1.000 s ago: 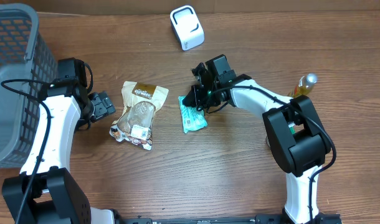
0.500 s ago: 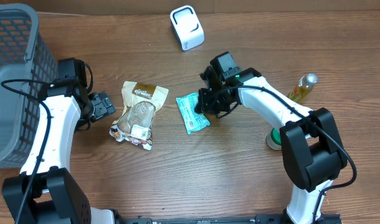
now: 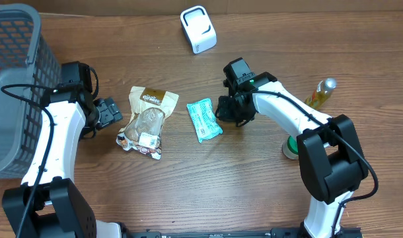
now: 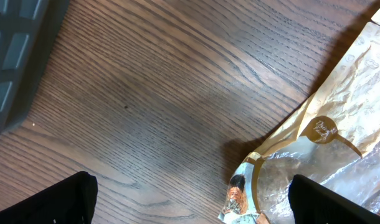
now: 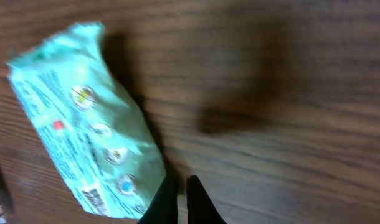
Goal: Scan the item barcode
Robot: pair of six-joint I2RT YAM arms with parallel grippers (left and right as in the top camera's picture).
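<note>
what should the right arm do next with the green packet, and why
Probably open the right gripper and lower it over the near edge of the green packet. Its jaws are shut and hold nothing, right beside the packet. The packet lies flat on the table, well apart from the white device, likely the scanner, so it needs grasping first.

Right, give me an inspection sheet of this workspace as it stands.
Surface: wooden table, no spills seen.
Job's things: white scanner at the far edge; teal packet and brown snack bag lying flat mid-table, apart.
Clutter: bottle and a green round object, part hidden by the arm, at the right.
Jaws: left jaws wide open beside the snack bag, empty; right jaws shut, empty, at the teal packet's edge.
Cables: black cable running along the left arm.
Surroundings: grey basket at the left.
</note>
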